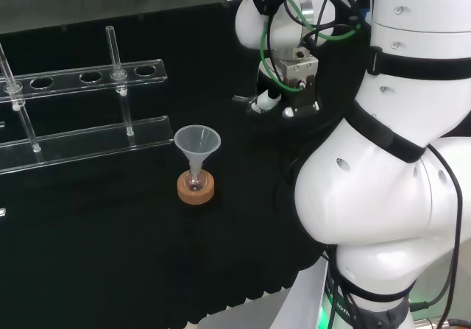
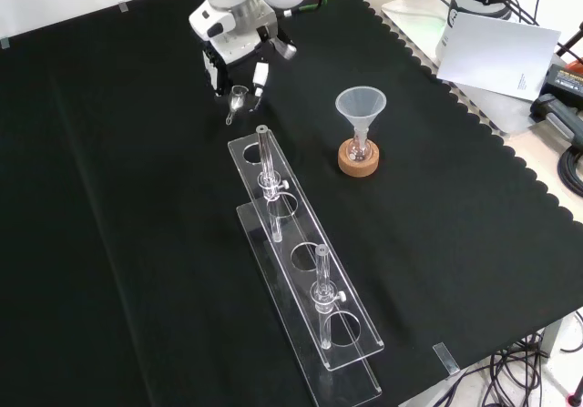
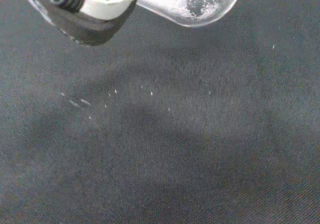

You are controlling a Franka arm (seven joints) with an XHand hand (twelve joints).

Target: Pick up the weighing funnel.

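Note:
The weighing funnel (image 2: 239,96), a small clear scoop-like piece, sits between the fingertips of the black and white hand (image 2: 235,56) at the far end of the cloth in the front view. The fingers curl down on either side of it and pinch it. Seen from the wrist, the weighing funnel (image 3: 196,3) is close and holds a little white powder, with a finger (image 3: 85,11) beside it and the black cloth below. In the head view the hand (image 1: 285,97) hangs to the left of the arm's white links.
The big funnel (image 2: 361,106) stands with its stem in a small flask on a cork ring (image 2: 357,160), to the right of the hand in the front view. A clear rack (image 2: 305,275) with glass tubes lies nearer the camera. White papers (image 2: 496,52) lie off the cloth at the right.

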